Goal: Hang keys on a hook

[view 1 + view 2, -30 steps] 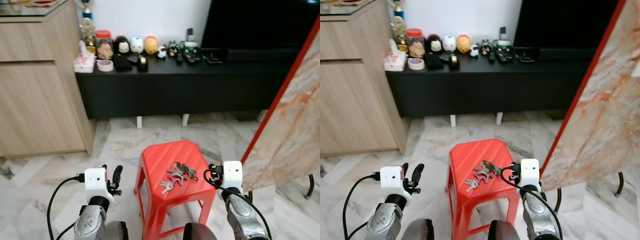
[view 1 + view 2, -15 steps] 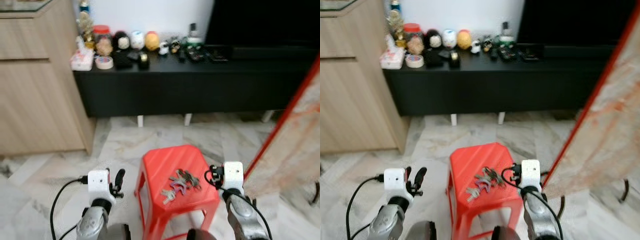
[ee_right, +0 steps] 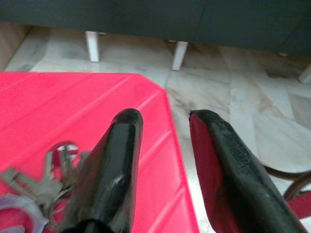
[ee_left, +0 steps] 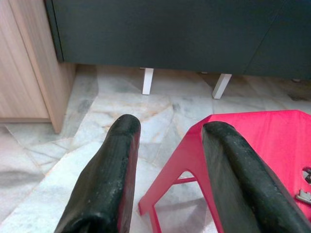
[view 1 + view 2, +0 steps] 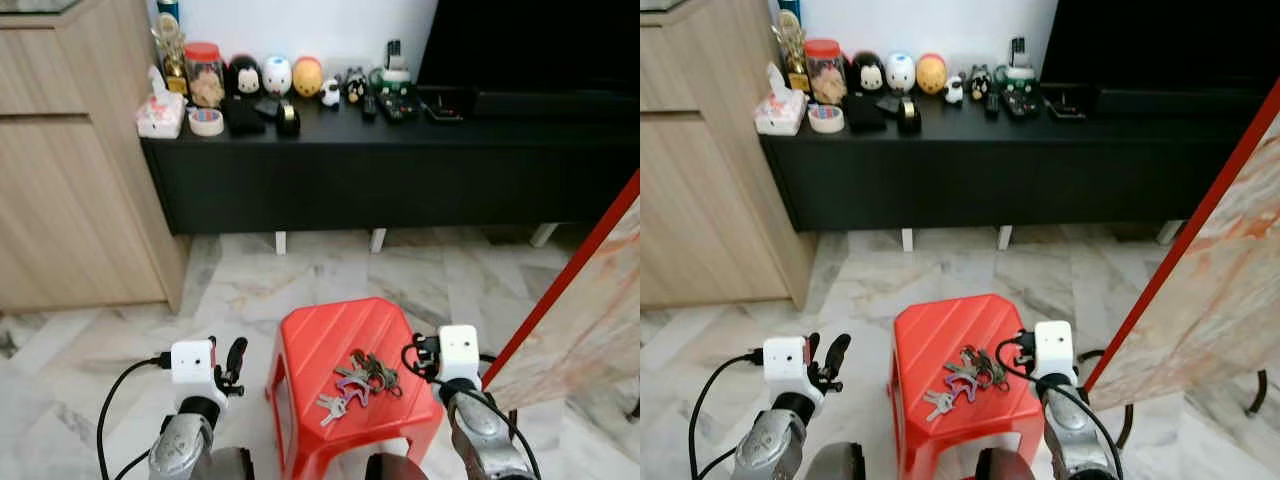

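A bunch of keys [image 5: 358, 380] with a purple tag lies on top of a red plastic stool [image 5: 322, 338] right in front of me. My right gripper [image 5: 418, 352] hovers at the stool's right edge, beside the keys [image 3: 36, 187]. In the right wrist view its fingers [image 3: 119, 145] stand open with nothing between them. My left gripper [image 5: 232, 358] hangs left of the stool over the floor. Its fingers [image 4: 114, 160] are open and empty, and the stool's corner [image 4: 252, 131] lies beyond them.
A low black cabinet [image 5: 400, 160] with figurines, a jar and tape rolls spans the back. On the left stands a wooden cupboard [image 5: 70, 170]. A marble-patterned board with a red edge [image 5: 590, 310] leans close on the right. The floor is marble tile [image 5: 240, 290].
The whole picture blurred and shifted as the camera moved; the board now sits further right. Keys and stool now sit a little nearer to me relative to both open grippers.
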Tool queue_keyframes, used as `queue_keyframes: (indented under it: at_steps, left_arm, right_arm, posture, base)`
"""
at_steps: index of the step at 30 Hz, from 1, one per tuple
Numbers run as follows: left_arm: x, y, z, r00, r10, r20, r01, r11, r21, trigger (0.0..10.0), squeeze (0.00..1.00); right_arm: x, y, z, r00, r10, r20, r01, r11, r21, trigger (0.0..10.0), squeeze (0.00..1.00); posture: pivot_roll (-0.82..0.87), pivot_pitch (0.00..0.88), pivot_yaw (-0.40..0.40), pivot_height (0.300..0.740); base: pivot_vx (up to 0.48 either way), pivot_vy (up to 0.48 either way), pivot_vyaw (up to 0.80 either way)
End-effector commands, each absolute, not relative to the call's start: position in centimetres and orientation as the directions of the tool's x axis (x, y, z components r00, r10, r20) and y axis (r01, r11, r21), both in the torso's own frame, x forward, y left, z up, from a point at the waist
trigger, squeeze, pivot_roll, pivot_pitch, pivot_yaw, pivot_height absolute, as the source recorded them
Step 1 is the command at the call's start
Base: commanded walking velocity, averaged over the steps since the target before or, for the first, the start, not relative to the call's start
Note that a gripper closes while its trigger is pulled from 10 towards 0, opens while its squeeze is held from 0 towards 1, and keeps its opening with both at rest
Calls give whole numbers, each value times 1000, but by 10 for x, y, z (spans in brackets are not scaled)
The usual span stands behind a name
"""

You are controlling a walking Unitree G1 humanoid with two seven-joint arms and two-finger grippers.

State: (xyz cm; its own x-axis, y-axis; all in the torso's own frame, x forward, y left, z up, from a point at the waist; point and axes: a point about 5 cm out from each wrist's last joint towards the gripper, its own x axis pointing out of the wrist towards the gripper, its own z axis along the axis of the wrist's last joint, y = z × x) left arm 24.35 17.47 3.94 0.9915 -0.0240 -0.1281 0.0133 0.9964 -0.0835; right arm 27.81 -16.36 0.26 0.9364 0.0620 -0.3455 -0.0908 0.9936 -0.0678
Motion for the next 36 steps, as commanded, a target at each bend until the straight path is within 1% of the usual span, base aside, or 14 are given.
queue_keyframes:
  at_steps: [1, 5, 8, 9, 10, 11, 13, 18, 24, 25, 26, 27, 28, 36]
  left_arm:
    - [243, 171, 36, 990, -34, -136, 22, 996, -90, 10000, 0]
    - [243, 171, 36, 990, -37, -136, 25, 995, -93, 10000, 0]
    - [243, 170, 35, 989, -37, -143, 23, 995, -97, 10000, 0]
    - [242, 170, 34, 989, -37, -145, 23, 995, -97, 10000, 0]
    - [242, 170, 34, 989, -37, -145, 23, 995, -97, 10000, 0]
    - [242, 170, 34, 989, -37, -146, 23, 995, -97, 10000, 0]
    - [242, 170, 34, 988, -38, -147, 24, 995, -96, 10000, 0]
    - [242, 171, 34, 988, -39, -147, 25, 995, -95, 10000, 0]
    - [242, 173, 34, 988, -40, -148, 26, 995, -91, 10000, 0]
    - [242, 173, 34, 988, -40, -148, 26, 996, -91, 10000, 0]
    - [242, 173, 34, 988, -40, -149, 27, 996, -91, 10000, 0]
    - [241, 173, 34, 988, -41, -149, 28, 996, -90, 10000, 0]
    - [241, 173, 34, 988, -43, -150, 30, 995, -91, 10000, 0]
    - [242, 172, 35, 988, -50, -149, 37, 995, -90, 10000, 0]
  right_arm:
    - [278, -170, 2, 931, 65, -358, -108, 989, -103, 10000, 0]
    - [278, -172, 3, 932, 70, -357, -124, 984, -131, 10000, 0]
    - [276, -177, -3, 914, 51, -402, -119, 982, -146, 10000, 0]
    - [274, -179, -8, 897, 35, -441, -121, 978, -168, 10000, 0]
    - [274, -179, -8, 897, 35, -441, -121, 978, -168, 10000, 0]
    - [270, -181, -15, 865, 21, -501, -133, 973, -188, 10000, 0]
    - [267, -182, -22, 834, 18, -552, -159, 965, -210, 10000, 0]
    - [263, -187, -28, 793, -8, -609, -174, 955, -239, 10000, 0]
    - [266, -193, -28, 774, -36, -632, -166, 952, -256, 10000, 0]
    - [267, -191, -27, 774, -16, -633, -174, 956, -237, 10000, 0]
    - [268, -190, -27, 774, -3, -634, -184, 956, -229, 10000, 122]
    - [269, -189, -26, 774, 8, -633, -195, 955, -225, 10000, 808]
    - [269, -187, -26, 771, 25, -636, -225, 945, -236, 10000, 1000]
    - [272, -187, -25, 759, 25, -650, -246, 936, -251, 10000, 1000]
  posture:
    - [42, 0, -96, 608]
    - [42, 0, -96, 608]
    - [39, 0, -95, 608]
    - [39, 0, -95, 608]
    - [39, 0, -95, 608]
    - [38, 0, -95, 608]
    - [38, 0, -95, 608]
    - [38, 0, -95, 608]
    - [46, 0, -86, 608]
    - [49, 0, -84, 608]
    - [49, 0, -84, 608]
    - [49, 0, -84, 608]
    - [46, 0, -81, 608]
    - [52, 0, -76, 608]
  base:
    - [0, 0, 625]
    - [0, 0, 756]
    - [0, 0, 696]
    - [0, 0, 0]
    - [0, 0, 0]
    - [0, 0, 0]
    - [0, 0, 0]
    - [0, 0, 0]
    - [0, 0, 0]
    - [0, 0, 0]
    - [0, 0, 0]
    - [0, 0, 0]
    - [0, 0, 0]
    - [0, 0, 0]
